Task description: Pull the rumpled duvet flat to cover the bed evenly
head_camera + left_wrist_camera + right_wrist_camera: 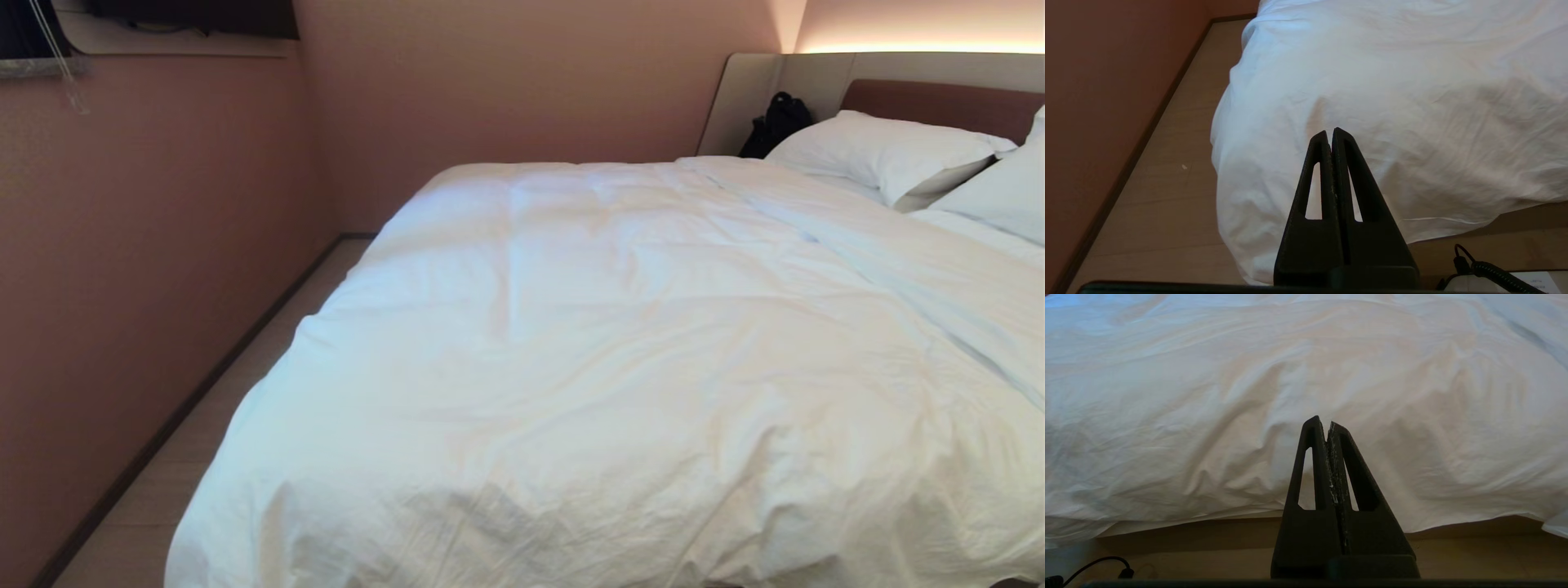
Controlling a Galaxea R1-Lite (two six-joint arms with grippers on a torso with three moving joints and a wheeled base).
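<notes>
Head view shows the duvet [620,367] spread over the bed [939,102], lightly creased, reaching from the foot at six o'clock to the pillows [890,151] at two o'clock, its left edge draping toward the floor [269,351] at nine o'clock. A black bag [775,122] sits by the headboard at one o'clock. The left gripper [1331,132] and right gripper [1327,420] each hang before the foot-end overhang, jaws pressed together, holding nothing.

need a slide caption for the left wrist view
Left gripper shut and empty, poised before the duvet corner that hangs over the bed's foot toward the floor.
</notes>
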